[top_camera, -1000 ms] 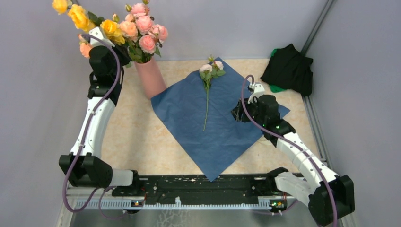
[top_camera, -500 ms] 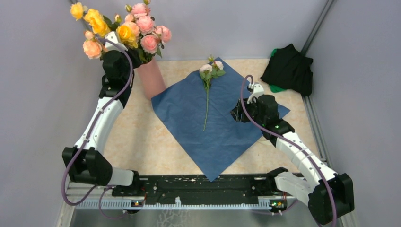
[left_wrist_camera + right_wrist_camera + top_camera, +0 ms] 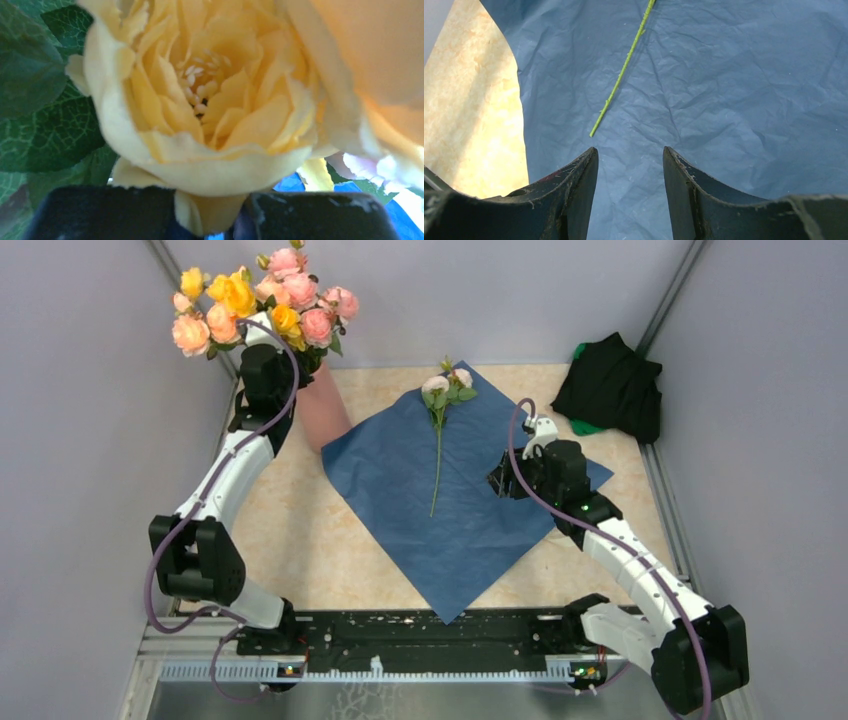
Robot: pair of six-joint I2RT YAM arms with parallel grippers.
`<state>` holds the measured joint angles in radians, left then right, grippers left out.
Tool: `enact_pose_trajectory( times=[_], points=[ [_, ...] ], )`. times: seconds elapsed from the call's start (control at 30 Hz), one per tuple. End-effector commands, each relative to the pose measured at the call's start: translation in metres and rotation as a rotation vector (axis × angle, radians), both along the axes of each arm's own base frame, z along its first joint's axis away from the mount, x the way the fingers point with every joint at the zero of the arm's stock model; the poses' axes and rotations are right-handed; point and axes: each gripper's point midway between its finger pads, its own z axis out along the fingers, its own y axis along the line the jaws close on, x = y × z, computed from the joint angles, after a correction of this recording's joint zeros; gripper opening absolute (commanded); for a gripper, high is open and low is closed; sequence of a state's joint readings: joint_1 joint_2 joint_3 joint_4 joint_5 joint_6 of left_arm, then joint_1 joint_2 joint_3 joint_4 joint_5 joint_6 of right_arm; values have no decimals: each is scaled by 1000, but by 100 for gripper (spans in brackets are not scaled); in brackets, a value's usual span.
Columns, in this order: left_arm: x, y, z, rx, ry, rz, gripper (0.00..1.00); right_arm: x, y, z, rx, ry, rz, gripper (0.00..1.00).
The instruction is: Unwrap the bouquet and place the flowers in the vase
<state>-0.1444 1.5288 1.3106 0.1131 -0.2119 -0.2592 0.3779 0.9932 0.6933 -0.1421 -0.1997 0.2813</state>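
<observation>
The bouquet's blue paper lies unfolded flat on the table. One of the flowers, with pale pink blooms, lies on it. Its green stem ends just ahead of my right gripper, which hovers open over the paper. My left gripper is raised at the back left, shut on a bunch of yellow and peach flowers right beside the salmon-pink vase. Pink blooms stand in that vase. A yellow bloom fills the left wrist view above the fingers.
A black cloth heap with a bit of green sits at the back right corner. Grey walls close in the left, back and right sides. The beige tabletop shows to the left of the paper.
My left arm has swung right with its bunch of yellow and peach flowers, bringing them against the blooms over the vase. The right arm and the flower on the paper have not moved.
</observation>
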Motion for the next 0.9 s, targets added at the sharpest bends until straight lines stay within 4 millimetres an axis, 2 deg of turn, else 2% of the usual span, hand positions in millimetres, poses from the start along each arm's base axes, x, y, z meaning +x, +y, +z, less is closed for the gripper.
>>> enact_pose_trajectory(
  times=[0.0, 0.1, 0.17, 0.2, 0.3, 0.33, 0.4, 0.47, 0.87],
  points=[
    [1, 0, 8, 15, -19, 6, 0, 6, 2, 6, 11, -37, -2, 51],
    [1, 0, 4, 16, -14, 7, 0, 6, 2, 6, 11, -36, -3, 51],
    [2, -1, 2, 17, -10, 4, 7, 6, 3, 5, 10, -34, -2, 51],
    [2, -1, 1, 17, -9, 0, 17, 6, 3, 5, 9, -32, -2, 51],
    [-1, -4, 4, 13, -24, -19, 65, 6, 3, 5, 9, -32, -2, 51],
    [-2, -4, 5, 13, -26, -21, 74, 6, 3, 4, 10, -31, 0, 51],
    [-4, -5, 7, 12, -25, -25, 85, 6, 3, 4, 10, -31, 1, 51],
    [-7, -3, 9, 11, -21, -16, 89, 6, 3, 4, 10, -30, 2, 51],
    [-29, 1, 13, 4, 24, 2, 91, 6, 5, 5, 15, -34, 11, 51]
  ],
)
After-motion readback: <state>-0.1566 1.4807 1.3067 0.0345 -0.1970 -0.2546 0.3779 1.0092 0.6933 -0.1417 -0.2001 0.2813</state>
